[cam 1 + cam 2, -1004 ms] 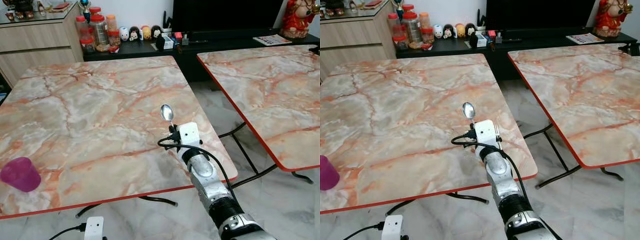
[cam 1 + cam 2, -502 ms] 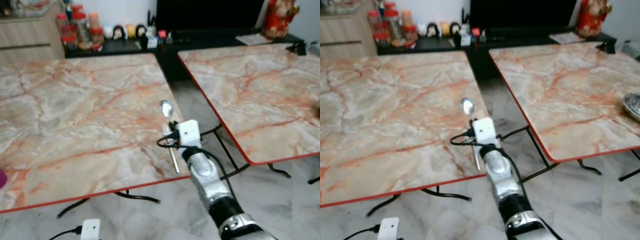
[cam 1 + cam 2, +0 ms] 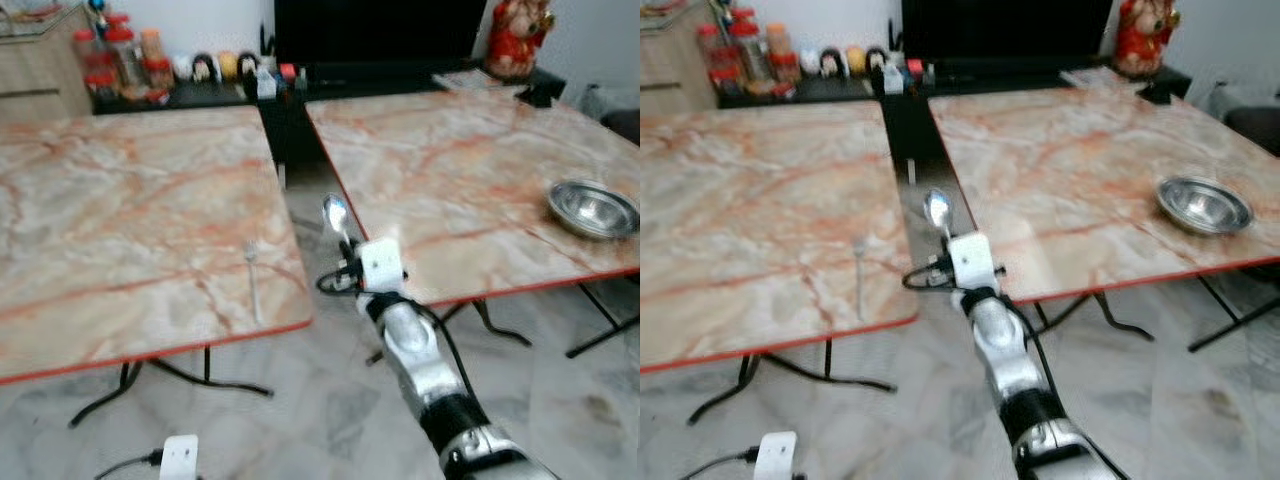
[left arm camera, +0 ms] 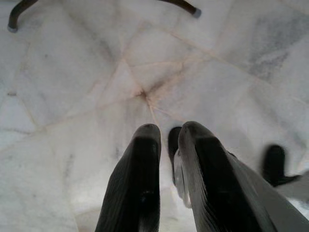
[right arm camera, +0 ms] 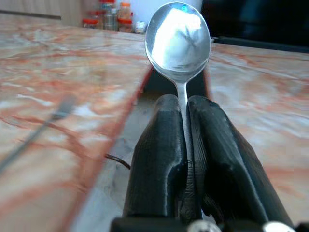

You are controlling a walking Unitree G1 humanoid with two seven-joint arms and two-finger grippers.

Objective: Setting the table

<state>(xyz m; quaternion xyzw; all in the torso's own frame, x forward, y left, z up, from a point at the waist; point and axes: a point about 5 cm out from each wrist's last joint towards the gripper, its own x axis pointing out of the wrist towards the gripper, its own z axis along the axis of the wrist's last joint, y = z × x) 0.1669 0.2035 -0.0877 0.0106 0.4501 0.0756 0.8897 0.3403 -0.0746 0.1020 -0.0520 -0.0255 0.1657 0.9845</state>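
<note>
two marble-look counters with red edging sit side by side with a narrow gap between them. the left counter (image 3: pixel 120 220) has a fork (image 3: pixel 252 280) lying flat near its front right corner, tines pointing away from the robot. the right counter (image 3: pixel 440 180) has a metal bowl (image 3: pixel 592 208) toward its right edge. both stand on dark curved metal legs on a pale marble tile floor (image 3: pixel 300 400). behind them a low black shelf (image 3: pixel 330 75) holds small figurines and jars; it's blurry, so details are hard to tell.
</note>
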